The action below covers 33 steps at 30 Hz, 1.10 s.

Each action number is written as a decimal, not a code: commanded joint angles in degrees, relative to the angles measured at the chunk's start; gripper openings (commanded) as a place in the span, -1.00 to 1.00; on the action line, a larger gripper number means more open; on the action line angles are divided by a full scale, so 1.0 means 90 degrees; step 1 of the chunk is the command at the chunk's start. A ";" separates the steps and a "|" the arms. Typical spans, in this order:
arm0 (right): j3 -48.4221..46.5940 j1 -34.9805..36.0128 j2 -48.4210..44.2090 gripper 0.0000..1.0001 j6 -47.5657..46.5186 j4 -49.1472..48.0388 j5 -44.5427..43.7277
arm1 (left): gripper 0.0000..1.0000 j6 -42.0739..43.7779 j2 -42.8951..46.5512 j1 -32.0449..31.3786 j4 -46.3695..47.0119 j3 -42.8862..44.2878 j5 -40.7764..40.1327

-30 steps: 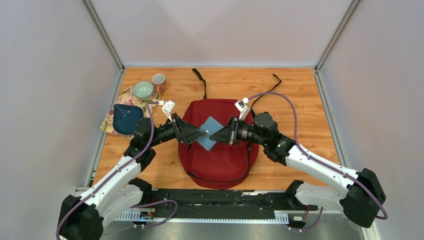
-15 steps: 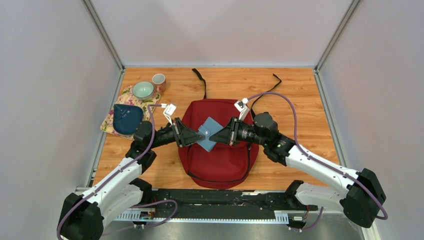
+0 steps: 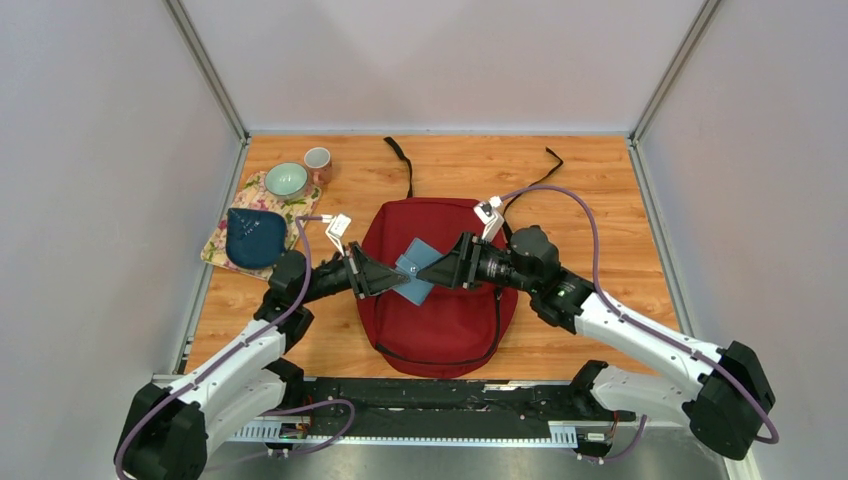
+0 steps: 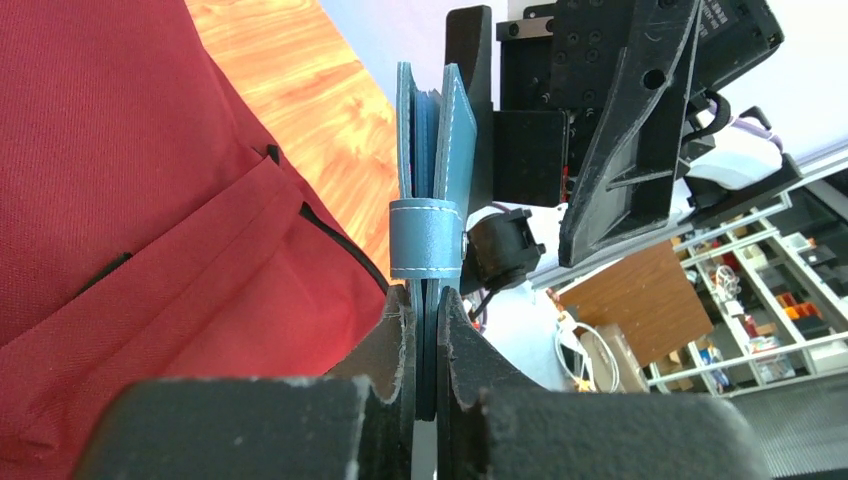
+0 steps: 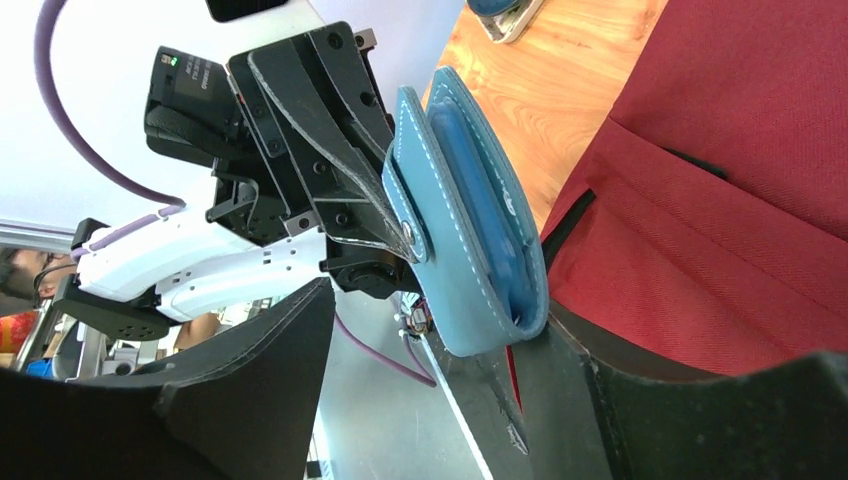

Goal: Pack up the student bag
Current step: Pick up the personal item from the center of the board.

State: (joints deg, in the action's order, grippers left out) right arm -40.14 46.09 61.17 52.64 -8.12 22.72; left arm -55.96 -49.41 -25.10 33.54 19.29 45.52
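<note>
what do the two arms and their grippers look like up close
the left arm and right arm have white shell links, bulky black joints and black wrists. a purple cable runs along each one. the left gripper and right gripper are matte black, each with two wedge-shaped fingers tapering to thin, scuffed tips.

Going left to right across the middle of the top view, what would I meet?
The dark blue pouch, left gripper, teal wallet, right gripper; the backpack beneath spans several, so is omitted.
</note>
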 commanded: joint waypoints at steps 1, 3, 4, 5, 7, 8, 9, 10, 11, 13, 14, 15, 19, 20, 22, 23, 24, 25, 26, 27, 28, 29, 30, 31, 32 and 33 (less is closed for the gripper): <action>0.0114 -0.0062 -0.0214 0.34 0.0049 -0.0142 -0.0298 | -1.00 -0.0490 0.0041 -0.0014 0.1145 -0.0267 -0.0262; 0.0144 -0.0062 -0.0127 0.34 0.0088 -0.0240 -0.0259 | -1.00 -0.0733 0.0002 -0.0014 0.1583 -0.0375 -0.0321; 0.0163 -0.0052 -0.0097 0.34 0.0117 -0.0269 -0.0249 | -1.00 -0.0802 -0.0018 -0.0023 0.1731 -0.0463 -0.0340; 0.0163 -0.0062 -0.0049 0.34 0.0137 -0.0299 -0.0239 | -1.00 -0.0871 -0.0057 -0.0023 0.1868 -0.0512 -0.0350; 0.0202 -0.0052 0.0098 0.34 0.0234 -0.0425 -0.0181 | -1.00 -0.1057 -0.0096 -0.0023 0.2220 -0.0580 -0.0389; 0.0222 -0.0062 0.0147 0.33 0.0283 -0.0494 -0.0161 | -1.00 -0.1105 -0.0135 -0.0023 0.2308 -0.0600 -0.0380; 0.0231 -0.0062 0.0224 0.30 0.0322 -0.0649 -0.0084 | -1.00 -0.1154 -0.0145 -0.0014 0.2405 -0.0610 -0.0399; 0.0241 -0.0052 0.0274 0.22 0.0400 -0.0718 -0.0054 | -1.00 -0.1164 -0.0164 -0.0023 0.2426 -0.0620 -0.0399; 0.0241 -0.0062 0.0313 0.03 0.0440 -0.0796 -0.0005 | -1.00 -0.1155 -0.0165 -0.0033 0.2426 -0.0620 -0.0399; 0.0232 -0.0062 0.0420 -0.12 0.0498 -0.0982 0.0102 | -1.00 -0.1155 -0.0184 -0.0023 0.2416 -0.0639 -0.0399; 0.0232 -0.0062 0.0430 -0.28 0.0527 -0.1031 0.0131 | -1.00 -0.1155 -0.0194 -0.0023 0.2416 -0.0649 -0.0390; 0.0241 -0.0062 0.0450 -0.38 0.0547 -0.1138 0.0161 | -1.00 -0.1155 -0.0213 -0.0023 0.2397 -0.0659 -0.0380; 0.0280 -0.0062 0.0382 -1.00 0.0567 -0.1207 0.0142 | -0.81 -0.1096 -0.0311 -0.0023 0.2085 -0.0639 -0.0341; 0.0290 -0.0072 0.0352 -1.00 0.0548 -0.1120 0.0103 | -0.61 -0.0990 -0.0330 -0.0023 0.1958 -0.0630 -0.0331; 0.0339 -0.0072 0.0187 -1.00 0.0499 -0.0944 -0.0160 | -0.06 -0.0843 -0.0321 -0.0023 0.1529 -0.0552 -0.0350; 0.0349 -0.0091 0.0118 -1.00 0.0440 -0.0682 -0.0268 | 0.07 -0.0601 -0.0301 -0.0023 0.1324 -0.0503 -0.0379; 0.0349 -0.0101 -0.0056 -1.00 0.0314 -0.0486 -0.0549 | 0.16 -0.0443 -0.0272 -0.0023 0.0800 -0.0435 -0.0409; 0.0349 -0.0120 -0.0174 -1.00 0.0245 -0.0262 -0.0745 | 0.27 -0.0268 -0.0233 -0.0023 0.0495 -0.0270 -0.0448; 0.0358 -0.0179 -0.0311 -1.00 0.0206 0.0185 -0.0960 | 0.30 0.0111 -0.0204 -0.0014 0.0192 -0.0172 -0.0545; 0.0368 -0.0199 -0.0612 -1.00 0.0148 0.0402 -0.1407 | 0.34 0.0318 -0.0165 -0.0023 -0.0487 -0.0064 -0.0633; 0.0426 -0.0228 -0.0779 -1.00 0.0060 0.0597 -0.1643 | 0.41 0.0552 -0.0126 -0.0023 -0.0852 0.0179 -0.0730; 0.0446 -0.0267 -0.0955 -1.00 0.0030 0.0928 -0.1878 | 0.45 0.1009 -0.0116 -0.0023 -0.1542 0.0316 -0.0954; 0.0485 -0.0286 -0.1314 -1.00 0.0010 0.1222 -0.2392 | 0.48 0.1236 -0.0116 -0.0023 -0.1878 0.0588 -0.1082; 0.0563 -0.0287 -0.1501 -1.00 0.0001 0.1379 -0.2726 | 0.50 0.1460 -0.0164 -0.0014 -0.2181 0.0736 -0.1189; 0.0612 -0.0306 -0.1851 -1.00 0.0010 0.1651 -0.2981 | 0.50 0.1888 -0.0223 -0.0023 -0.2725 0.0883 -0.1345; 0.0651 -0.0296 -0.2019 -1.00 0.0010 0.1770 -0.3409 | 0.50 0.2095 -0.0281 -0.0023 -0.2953 0.1194 -0.1405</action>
State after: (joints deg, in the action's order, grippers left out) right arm -35.31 43.81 50.41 54.70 0.23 7.75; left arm -50.35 -51.83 -25.12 22.31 22.28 37.45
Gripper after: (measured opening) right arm 0.055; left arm 0.747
